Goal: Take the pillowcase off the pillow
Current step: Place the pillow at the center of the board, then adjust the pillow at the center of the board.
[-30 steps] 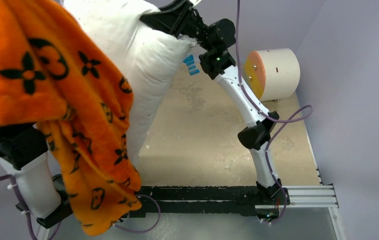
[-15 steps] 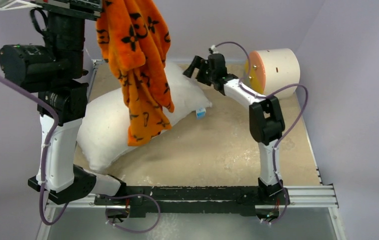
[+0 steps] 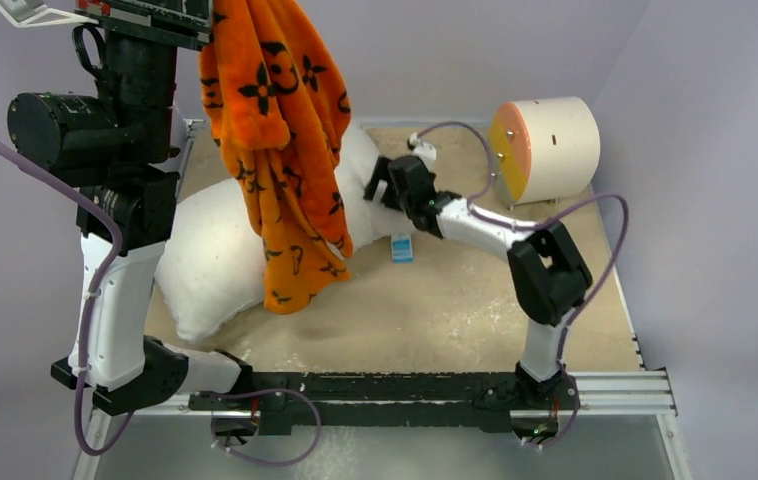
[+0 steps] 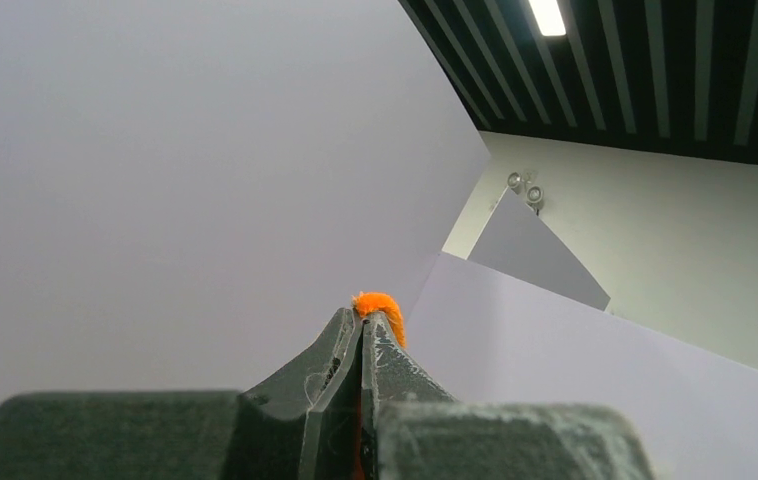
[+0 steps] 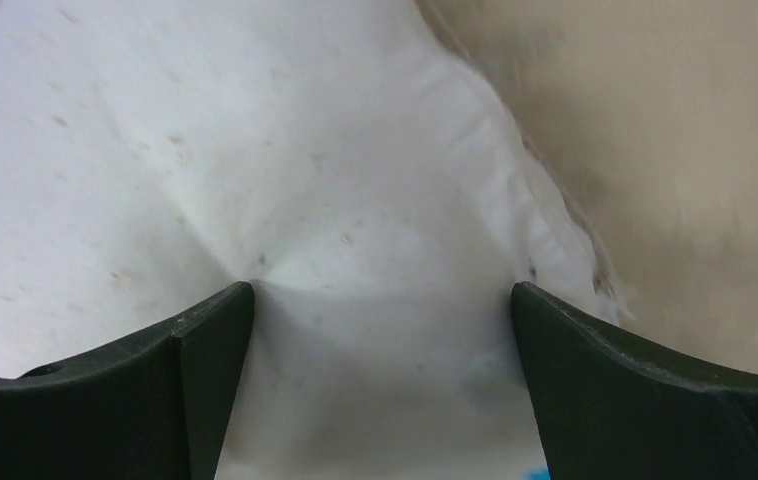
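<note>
A: Where's the pillowcase [image 3: 280, 150]?
B: Hanging high over the counter's [image 3: 435, 310] far-left part, pinched in the closed left gripper [image 4: 363, 328], with its hem seemingly resting on the pillow [image 3: 205, 260]
A: Risk?
B: Only a tuft shows past the tips, so it may slip and fall back. The right gripper [image 5: 383, 320] stands wide open astride the pillow's corner, gripping nothing, so a snagged hem could drag the pillow
</note>
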Motion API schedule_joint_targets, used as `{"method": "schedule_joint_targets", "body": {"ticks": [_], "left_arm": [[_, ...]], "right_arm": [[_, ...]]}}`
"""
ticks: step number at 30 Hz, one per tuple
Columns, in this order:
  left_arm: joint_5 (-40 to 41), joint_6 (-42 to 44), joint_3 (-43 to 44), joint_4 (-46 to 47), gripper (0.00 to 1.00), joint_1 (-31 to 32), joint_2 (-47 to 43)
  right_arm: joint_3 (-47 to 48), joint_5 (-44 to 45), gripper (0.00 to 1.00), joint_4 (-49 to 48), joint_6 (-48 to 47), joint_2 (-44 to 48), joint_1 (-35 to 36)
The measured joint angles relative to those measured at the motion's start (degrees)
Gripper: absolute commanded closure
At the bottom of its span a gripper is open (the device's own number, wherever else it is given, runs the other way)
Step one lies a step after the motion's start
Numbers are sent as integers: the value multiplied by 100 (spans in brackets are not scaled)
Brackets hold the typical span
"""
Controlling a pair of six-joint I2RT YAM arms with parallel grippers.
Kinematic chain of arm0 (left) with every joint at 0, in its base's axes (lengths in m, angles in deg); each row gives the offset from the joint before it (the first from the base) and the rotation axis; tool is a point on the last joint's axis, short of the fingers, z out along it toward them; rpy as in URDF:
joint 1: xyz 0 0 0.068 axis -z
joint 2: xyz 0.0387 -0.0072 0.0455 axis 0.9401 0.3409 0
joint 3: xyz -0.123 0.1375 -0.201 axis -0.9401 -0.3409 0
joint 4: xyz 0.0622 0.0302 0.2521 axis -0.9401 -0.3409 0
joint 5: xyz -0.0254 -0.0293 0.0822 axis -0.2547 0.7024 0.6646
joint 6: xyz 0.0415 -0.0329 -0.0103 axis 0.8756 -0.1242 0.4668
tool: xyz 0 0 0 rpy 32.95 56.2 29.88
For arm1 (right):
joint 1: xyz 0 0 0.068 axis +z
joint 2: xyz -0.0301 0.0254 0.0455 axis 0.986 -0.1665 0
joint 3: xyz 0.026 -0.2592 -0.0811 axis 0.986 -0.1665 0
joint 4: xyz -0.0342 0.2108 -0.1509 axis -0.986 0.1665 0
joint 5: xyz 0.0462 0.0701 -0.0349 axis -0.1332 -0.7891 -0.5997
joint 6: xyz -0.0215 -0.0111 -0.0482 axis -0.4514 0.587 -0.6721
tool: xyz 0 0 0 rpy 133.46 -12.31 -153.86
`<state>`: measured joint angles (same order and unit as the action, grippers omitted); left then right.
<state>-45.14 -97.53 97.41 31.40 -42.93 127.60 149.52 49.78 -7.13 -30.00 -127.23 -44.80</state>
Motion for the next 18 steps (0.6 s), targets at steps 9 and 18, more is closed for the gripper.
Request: {"method": "schedule_joint_targets", "body": {"ticks": [9, 18], "left_arm": [[2, 308, -608, 68, 100, 0, -219], [136, 772, -776, 59, 100, 0, -179]], "right_arm": [[-3091, 1080, 1, -85, 1576, 2837, 402], [-3303, 1464, 1, 708, 2951, 3121, 1296]]}}
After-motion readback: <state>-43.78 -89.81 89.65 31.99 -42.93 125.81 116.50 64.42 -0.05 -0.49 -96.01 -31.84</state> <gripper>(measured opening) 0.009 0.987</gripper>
